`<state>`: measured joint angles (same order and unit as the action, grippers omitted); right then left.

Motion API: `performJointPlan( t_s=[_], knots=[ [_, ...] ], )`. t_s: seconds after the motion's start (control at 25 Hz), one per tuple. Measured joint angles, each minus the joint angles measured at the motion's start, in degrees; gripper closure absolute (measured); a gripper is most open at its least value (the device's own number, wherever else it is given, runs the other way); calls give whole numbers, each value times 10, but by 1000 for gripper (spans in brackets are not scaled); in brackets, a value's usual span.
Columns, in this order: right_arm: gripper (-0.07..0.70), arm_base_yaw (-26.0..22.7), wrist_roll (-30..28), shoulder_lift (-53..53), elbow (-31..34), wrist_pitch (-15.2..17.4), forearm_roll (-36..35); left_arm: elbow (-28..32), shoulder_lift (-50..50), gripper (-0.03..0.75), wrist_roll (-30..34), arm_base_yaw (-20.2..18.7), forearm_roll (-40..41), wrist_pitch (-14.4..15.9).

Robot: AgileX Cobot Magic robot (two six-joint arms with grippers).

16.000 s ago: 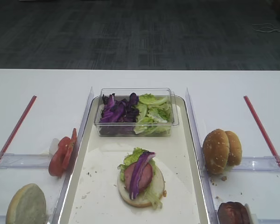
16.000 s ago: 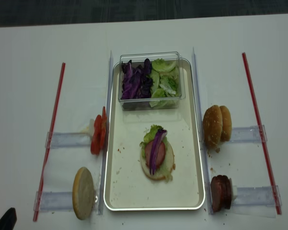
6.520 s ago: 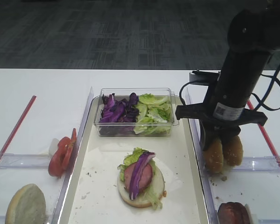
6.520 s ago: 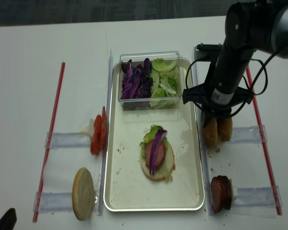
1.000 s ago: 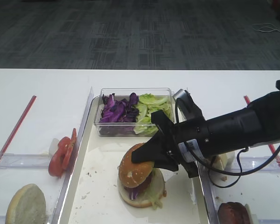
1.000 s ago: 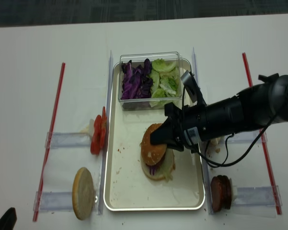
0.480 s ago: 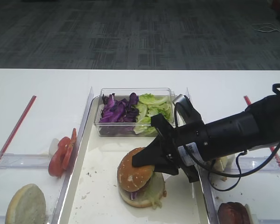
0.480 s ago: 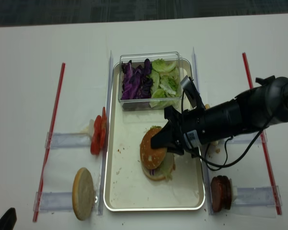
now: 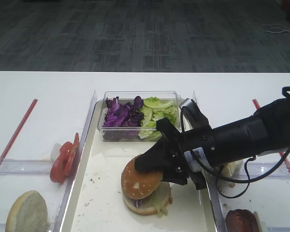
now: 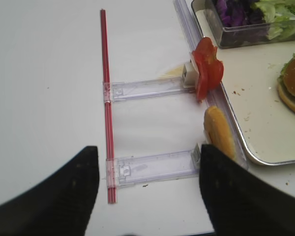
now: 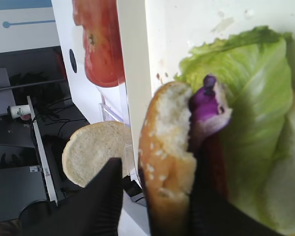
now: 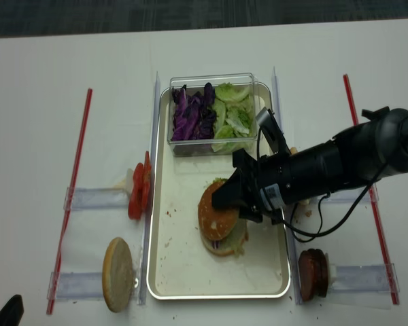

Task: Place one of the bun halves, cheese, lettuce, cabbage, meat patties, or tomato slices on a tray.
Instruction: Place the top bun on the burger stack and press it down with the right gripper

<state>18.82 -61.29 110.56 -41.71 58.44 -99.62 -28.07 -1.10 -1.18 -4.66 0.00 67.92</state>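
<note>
Far left, a pale seedless bun half (image 9: pixel 26 211) stood on edge by its clear holder, outside the tray. Just above it the tomato slices (image 9: pixel 64 158) leaned against the tray's left rim. The left gripper (image 10: pixel 145 194) showed in its wrist view as two dark fingers (image 10: pixel 54 199) spread apart over bare table, holding nothing. The tray (image 9: pixel 99 200) ran down the middle; at its far end a clear box (image 9: pixel 140 137) held cabbage (image 9: pixel 121 115) on the left and lettuce (image 9: pixel 159 113) on the right. The sesame bun top (image 9: pixel 140 178) sat on the stacked burger in the tray's near half, over lettuce, a purple strip and the flat bottom bun. The right gripper (image 9: pixel 152 166) reached in from the right, fingers either side of the bun top; wrist view showed the near finger (image 11: pixel 101 206) just off the crust, so the grip was loosening. Meat patties (image 9: pixel 241 221) stood outside the tray's right rim, near corner.
</note>
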Motion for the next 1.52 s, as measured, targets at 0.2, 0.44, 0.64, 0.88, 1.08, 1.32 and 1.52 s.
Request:
performJointPlan(
  t_s=[0.2,0.44,0.64,0.88,1.08,1.32,1.52],
  knots=[
    [288,0,2,0,0,-4,0,0,0,294,0,0,0,0],
    [253,-5,13,0,0,-4,11,0,0,294,0,0,0,0],
    [252,-21,22,0,0,9,21,0,0,294,0,0,0,0],
    [250,-21,33,0,0,13,28,0,0,294,0,0,0,0],
    [249,-22,41,0,0,13,31,0,0,294,0,0,0,0],
    [249,-36,53,0,0,16,46,0,0,294,0,0,0,0],
    [249,-37,63,0,0,22,57,0,0,294,0,0,0,0]
  ],
)
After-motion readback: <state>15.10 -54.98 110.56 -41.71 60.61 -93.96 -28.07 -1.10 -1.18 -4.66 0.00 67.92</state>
